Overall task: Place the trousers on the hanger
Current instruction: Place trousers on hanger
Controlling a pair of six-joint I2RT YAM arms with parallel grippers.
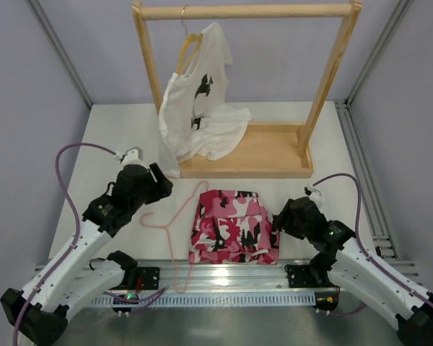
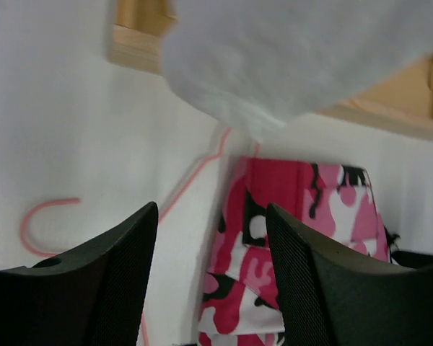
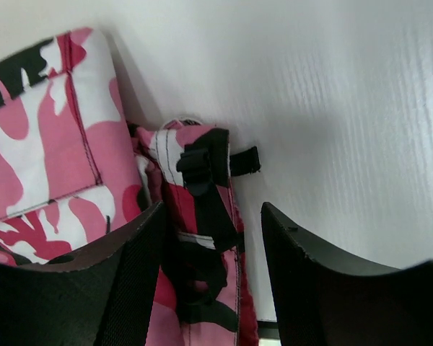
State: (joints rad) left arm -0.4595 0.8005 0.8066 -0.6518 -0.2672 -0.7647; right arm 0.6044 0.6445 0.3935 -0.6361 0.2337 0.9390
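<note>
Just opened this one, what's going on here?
Folded pink, white and black camouflage trousers lie on the white table, with a thin pink wire hanger flat just left of them. The left end effector hovers open near the hanger, and the right end effector is open over the trousers' right edge. Neither holds anything; the trousers are not yet on the hanger.

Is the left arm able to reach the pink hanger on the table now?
Probably yes. The hanger lies on the table right in front of the open, empty left fingers, with nothing between them.
</note>
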